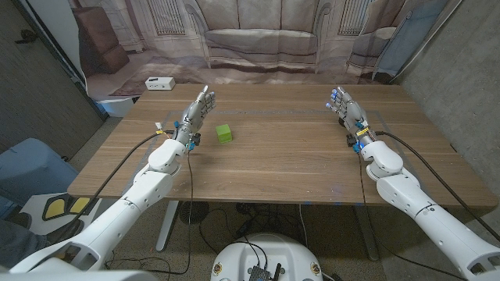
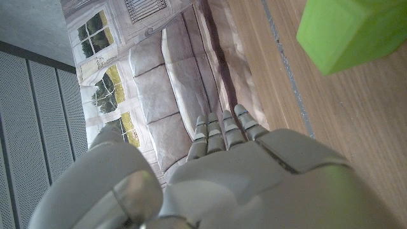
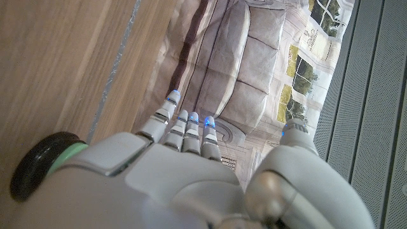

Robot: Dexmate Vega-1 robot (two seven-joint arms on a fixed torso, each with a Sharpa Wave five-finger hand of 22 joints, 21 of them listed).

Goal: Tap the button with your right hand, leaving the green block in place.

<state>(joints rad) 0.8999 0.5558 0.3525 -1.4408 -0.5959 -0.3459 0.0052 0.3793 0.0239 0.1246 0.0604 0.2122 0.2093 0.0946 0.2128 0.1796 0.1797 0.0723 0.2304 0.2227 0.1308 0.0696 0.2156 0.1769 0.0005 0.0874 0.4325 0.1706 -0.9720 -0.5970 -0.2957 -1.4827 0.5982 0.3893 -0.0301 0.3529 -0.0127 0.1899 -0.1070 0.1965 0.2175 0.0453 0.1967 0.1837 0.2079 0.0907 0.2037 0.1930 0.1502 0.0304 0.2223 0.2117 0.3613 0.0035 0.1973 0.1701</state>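
The green block [image 1: 224, 133] sits on the wooden table [image 1: 281, 156], left of centre, and shows again as the block [image 2: 346, 32] just to the right of my left hand. My left hand [image 1: 197, 111] stands a little to the block's left, fingers stretched out and holding nothing; its palm side shows in the left wrist view. My right hand [image 1: 348, 109] is at the far right of the table, fingers straight and empty. A round button [image 3: 41, 166] with a black ring and pale green top lies on the wood close beside that hand's [image 3: 184, 172] base, partly covered by it.
A small white box [image 1: 158, 83] lies at the table's back left corner. A printed sofa backdrop [image 1: 258, 35] hangs behind the table. Cables run along both forearms. The wood between the block and the right hand is bare.
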